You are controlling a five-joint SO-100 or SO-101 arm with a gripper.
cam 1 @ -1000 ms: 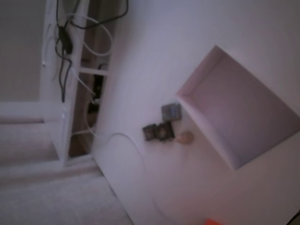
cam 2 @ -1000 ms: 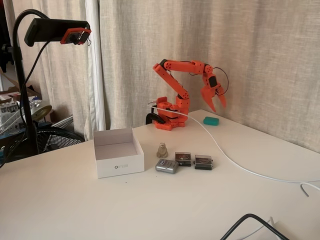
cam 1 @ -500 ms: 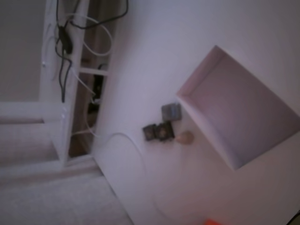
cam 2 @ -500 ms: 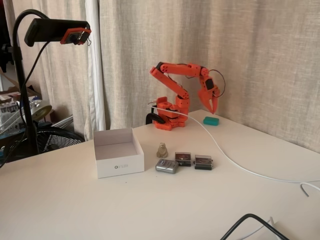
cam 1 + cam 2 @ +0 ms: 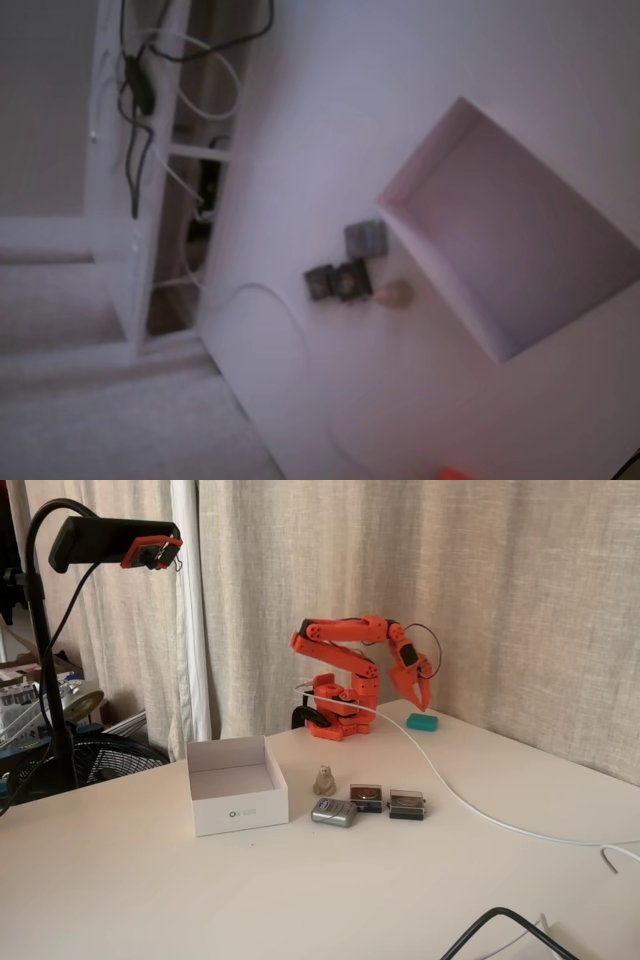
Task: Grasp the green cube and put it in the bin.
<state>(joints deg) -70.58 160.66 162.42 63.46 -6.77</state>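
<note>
Starting nearest the camera, the bin (image 5: 238, 798) sits well in front of the green cube (image 5: 422, 721), with small dark pieces (image 5: 388, 802) between. Farthest back, the gripper (image 5: 415, 698) hangs just above the green cube, fully shut, holding nothing. Descending off-centre could nudge the cube toward the curtain (image 5: 500, 600).

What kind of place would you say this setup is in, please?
Probably a room at home used as a hobby bench: a white table against beige curtains, a floor fan nearby, and a camera on a gooseneck stand.
</note>
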